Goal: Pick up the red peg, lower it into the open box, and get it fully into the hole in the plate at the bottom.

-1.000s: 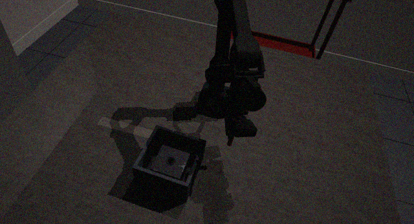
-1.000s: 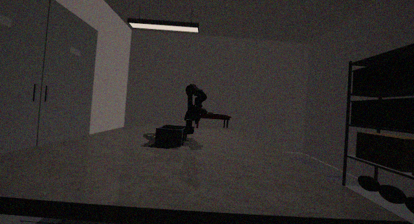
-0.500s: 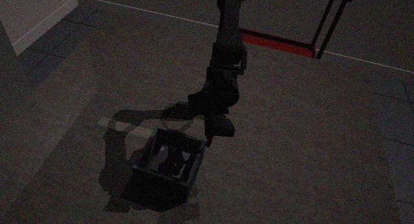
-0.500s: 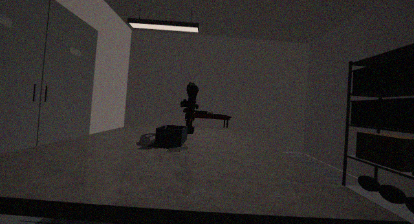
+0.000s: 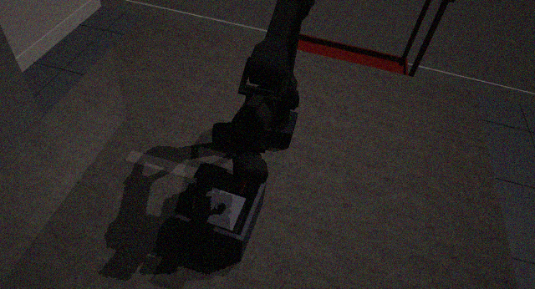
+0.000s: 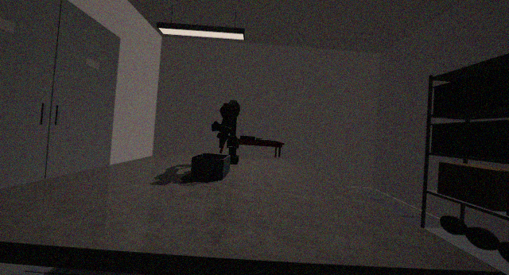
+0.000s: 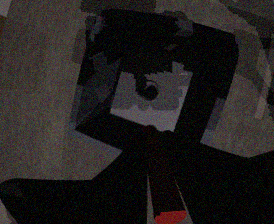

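My gripper (image 5: 249,172) (image 6: 222,145) (image 7: 153,138) is shut on the red peg (image 5: 243,186) (image 6: 221,149) (image 7: 170,218). The peg points down, its lower end near rim height at the box's arm side in the exterior view. The open box (image 5: 253,214) (image 6: 210,168) (image 7: 94,97) stands below, dark-walled and partly shadowed. The pale plate (image 5: 237,204) (image 7: 155,118) lies at its bottom, with a round dark hole (image 7: 149,91). In the wrist view the peg's far end overlaps the plate's near edge, to the side of the hole. Its exact height is hard to tell in the dim light.
The arm (image 5: 267,72) (image 6: 231,112) reaches from behind the box, and its shadow (image 5: 134,205) falls across the box and the surface beside it. A red and black bench (image 5: 351,55) (image 6: 262,142) stands in the background. A shelf rack (image 6: 429,148) stands at the right.
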`<state>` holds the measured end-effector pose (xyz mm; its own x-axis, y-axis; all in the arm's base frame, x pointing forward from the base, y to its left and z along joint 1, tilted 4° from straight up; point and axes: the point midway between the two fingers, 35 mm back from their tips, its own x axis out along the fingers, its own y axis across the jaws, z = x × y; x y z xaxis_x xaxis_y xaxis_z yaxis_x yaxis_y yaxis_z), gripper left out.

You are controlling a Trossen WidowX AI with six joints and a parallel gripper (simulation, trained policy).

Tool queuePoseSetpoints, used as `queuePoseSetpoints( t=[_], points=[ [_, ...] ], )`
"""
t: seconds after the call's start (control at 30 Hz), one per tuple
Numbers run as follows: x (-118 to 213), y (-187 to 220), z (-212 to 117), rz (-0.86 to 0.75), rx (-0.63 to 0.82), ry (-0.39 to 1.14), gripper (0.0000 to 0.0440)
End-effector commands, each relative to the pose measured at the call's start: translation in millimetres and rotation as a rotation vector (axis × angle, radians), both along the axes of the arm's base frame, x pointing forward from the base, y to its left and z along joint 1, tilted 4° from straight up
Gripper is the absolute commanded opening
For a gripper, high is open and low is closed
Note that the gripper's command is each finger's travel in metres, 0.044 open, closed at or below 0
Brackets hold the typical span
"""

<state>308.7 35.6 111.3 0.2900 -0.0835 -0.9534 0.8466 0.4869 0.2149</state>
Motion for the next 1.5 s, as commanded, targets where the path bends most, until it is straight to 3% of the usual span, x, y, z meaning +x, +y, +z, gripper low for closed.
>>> queuePoseSetpoints(
  t=[0.0,0.57,0.73,0.9,1.03,1.3,1.47],
  points=[
    [9,-9,-2,-0.014,0.004,-0.002,0.0002],
    [28,-34,-44,-0.045,0.03,0.081,0.0027],
    [31,-39,-58,-0.025,0.021,0.114,0.0144],
    [37,-42,-63,-0.016,0.015,0.135,0.0173],
    [50,-47,-62,-0.005,0.014,0.117,0.0272],
    [73,-59,-58,0.008,0.0,0.097,0.0431],
    [89,-71,-52,-0.003,-0.015,0.049,0.044]
  ],
)
